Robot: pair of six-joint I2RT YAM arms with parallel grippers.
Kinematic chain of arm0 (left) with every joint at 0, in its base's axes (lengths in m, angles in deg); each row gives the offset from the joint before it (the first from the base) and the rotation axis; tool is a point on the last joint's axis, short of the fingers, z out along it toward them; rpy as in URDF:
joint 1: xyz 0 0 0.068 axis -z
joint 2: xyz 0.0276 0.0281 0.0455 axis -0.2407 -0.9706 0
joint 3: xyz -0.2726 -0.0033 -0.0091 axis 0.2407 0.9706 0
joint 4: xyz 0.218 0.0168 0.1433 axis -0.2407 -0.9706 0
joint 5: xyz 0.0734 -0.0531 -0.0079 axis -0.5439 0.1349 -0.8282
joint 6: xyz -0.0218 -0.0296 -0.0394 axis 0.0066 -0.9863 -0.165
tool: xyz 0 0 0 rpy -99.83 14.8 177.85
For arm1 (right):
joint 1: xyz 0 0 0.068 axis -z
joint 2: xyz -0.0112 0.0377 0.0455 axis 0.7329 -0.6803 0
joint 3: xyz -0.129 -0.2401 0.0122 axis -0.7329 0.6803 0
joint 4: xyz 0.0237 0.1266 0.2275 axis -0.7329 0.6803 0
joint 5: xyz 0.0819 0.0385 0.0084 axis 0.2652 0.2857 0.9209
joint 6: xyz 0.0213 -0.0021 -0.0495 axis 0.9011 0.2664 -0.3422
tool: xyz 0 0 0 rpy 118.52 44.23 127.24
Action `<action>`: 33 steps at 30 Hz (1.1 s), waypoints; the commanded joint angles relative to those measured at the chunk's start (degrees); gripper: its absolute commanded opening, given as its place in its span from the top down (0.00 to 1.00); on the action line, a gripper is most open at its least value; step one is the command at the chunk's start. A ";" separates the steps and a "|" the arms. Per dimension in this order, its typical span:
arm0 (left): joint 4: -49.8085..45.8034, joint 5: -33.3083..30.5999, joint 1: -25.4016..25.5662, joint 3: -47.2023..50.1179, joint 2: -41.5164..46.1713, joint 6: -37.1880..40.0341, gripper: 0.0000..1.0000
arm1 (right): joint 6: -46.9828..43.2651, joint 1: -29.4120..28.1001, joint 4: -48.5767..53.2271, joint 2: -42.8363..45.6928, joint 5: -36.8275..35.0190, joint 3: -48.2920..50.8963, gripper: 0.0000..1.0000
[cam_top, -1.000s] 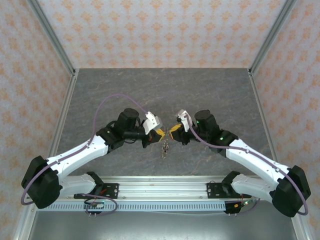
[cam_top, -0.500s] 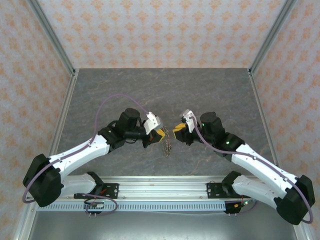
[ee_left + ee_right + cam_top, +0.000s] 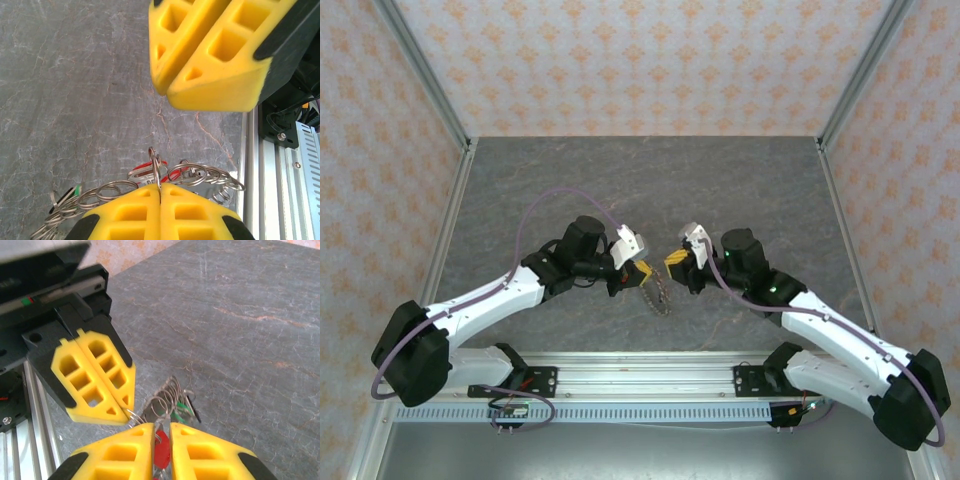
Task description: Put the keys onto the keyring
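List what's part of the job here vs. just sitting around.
Job: keyring; keys; left gripper, pinching the keyring; right gripper, close by.
Just there: table; aluminium rail; patterned walls.

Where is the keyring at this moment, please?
In the top view, the keyring is centre frame, pinched by the left gripper, the right gripper close beside it.
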 commanded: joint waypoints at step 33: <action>1.03 -1.80 -0.44 0.68 4.74 3.15 1.00 | 6.20 0.11 7.28 9.82 -11.52 3.88 0.86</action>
